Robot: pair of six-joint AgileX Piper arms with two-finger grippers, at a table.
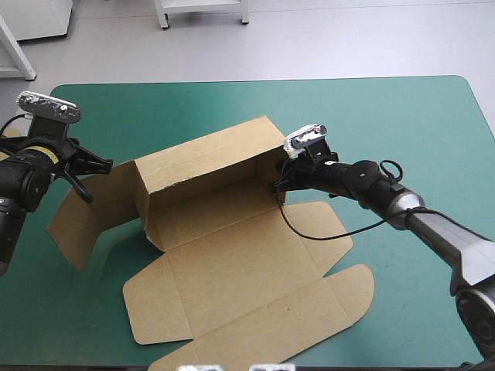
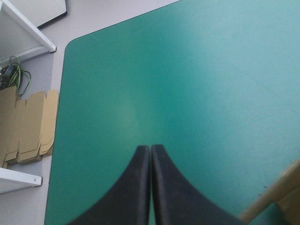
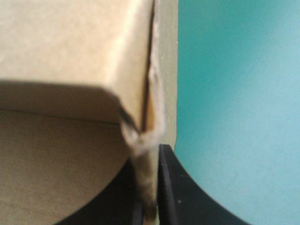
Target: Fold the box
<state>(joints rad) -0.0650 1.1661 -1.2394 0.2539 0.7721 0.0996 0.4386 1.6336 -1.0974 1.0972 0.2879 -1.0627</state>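
Standing partly assembled at the middle of the desk [image 1: 402, 124], the brown box [image 1: 232, 247] has its far wall [image 1: 209, 158] raised upright. Its floor lies flat on the teal-green cover. The lid panel [image 1: 255, 309] lies flat toward the near edge of the desk, with rounded tabs spread out on the right side. On the left side a short wall stands at the corner. Beyond that corner a wide side flap [image 1: 77, 220] slopes outward and down to the cover.

Right end effector [image 1: 277, 185]: located at the right end of the far wall. The right wrist view shows its black fingers all but closed, pinching the layered board edge at that corner.

Left end effector [image 2: 151, 148]: located off the left side of the box, above the side flap. The left wrist view shows its black fingers pressed together in one pointed arch with nothing between them. Bare teal-green cover lies ahead of it, and an edge of the box shows beside it.

A stack of spare brown board [image 2: 28, 124] sits just past the left edge of the desk
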